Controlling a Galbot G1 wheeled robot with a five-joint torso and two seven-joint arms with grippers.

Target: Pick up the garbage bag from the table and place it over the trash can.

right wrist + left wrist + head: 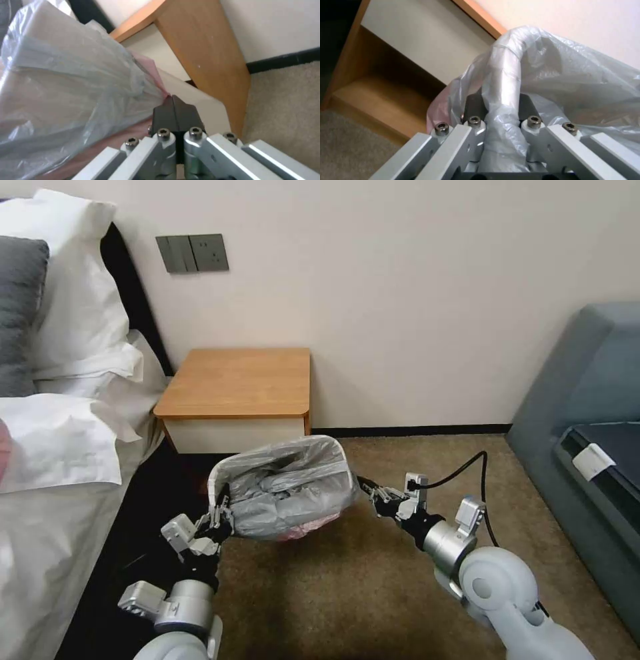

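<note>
This is a bedroom, likely in a hotel or a home. A small wooden nightstand (237,383) stands against the pale wall. Just to its left lies a bed (60,493) with white sheets, white pillows (70,307) and a grey cushion (19,313). Above the nightstand, a grey switch-and-socket panel (192,253) sits on the wall. Brown carpet (373,580) lies before it, and well to its right stands a grey-blue sofa (587,447).

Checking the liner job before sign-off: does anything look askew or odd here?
Yes. The trash can hangs tilted in the air, clamped at its rim by the left gripper. The garbage bag is bunched over it, and the right gripper pinches the bag's edge.
</note>
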